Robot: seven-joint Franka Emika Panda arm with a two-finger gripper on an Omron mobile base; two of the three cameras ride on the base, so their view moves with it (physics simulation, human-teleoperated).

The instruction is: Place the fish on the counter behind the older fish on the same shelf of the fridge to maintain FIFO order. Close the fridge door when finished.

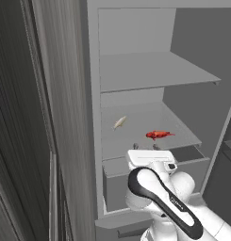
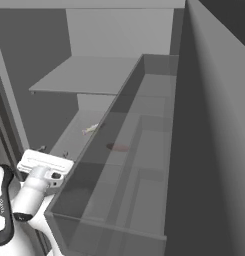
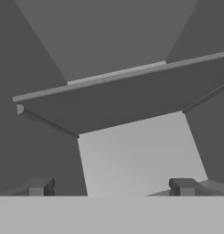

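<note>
Your gripper (image 3: 109, 186), fingers wide and empty, sits low at centre; the fish (image 1: 119, 123) lies upper left of the older fish (image 1: 159, 135) on the shelf (image 1: 183, 129).

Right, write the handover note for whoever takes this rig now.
Pincer: open, empty, at the front edge of the shelf above the drawer.
Fish: lying on that shelf, towards the back left.
Older fish: same shelf, nearer the front and to the right, apart from the pale one.
Done: the fish sits behind the older one, released.
Left: pull the arm clear of the fridge, then swing the fridge door shut; it stands wide open on the right.
</note>
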